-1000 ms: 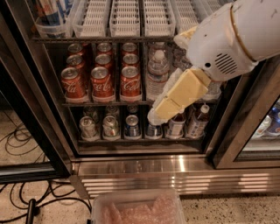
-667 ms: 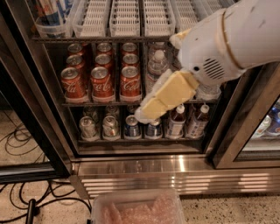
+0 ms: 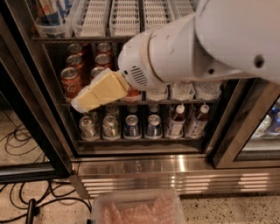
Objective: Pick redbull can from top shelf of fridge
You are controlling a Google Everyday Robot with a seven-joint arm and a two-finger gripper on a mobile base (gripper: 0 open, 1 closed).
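Up and to the left of the gripper (image 3: 84, 101), you will find the redbull can (image 3: 51, 13) standing in a clear bin (image 3: 43, 29) at the left end of the top shelf (image 3: 87, 39) of the fridge (image 3: 39, 109), one rack higher than the gripper and well apart from it. The can shows blue and silver sides with a touch of red, seen through the bin wall, and its top is cut off by the upper edge of the view, so you cannot count how many cans share the bin. Right of the bin, above the gripper, white slotted trays (image 3: 127, 17) line the same shelf. Your gripper, a pale yellow wedge on the white arm (image 3: 197, 48), hangs in front of the red cola cans (image 3: 70, 81) on the middle rack, pointing down and left. You cannot tell whether it is parted or closed. Below it stand silver-topped cans (image 3: 109, 127), and lower still is the ribbed steel base (image 3: 175, 173).
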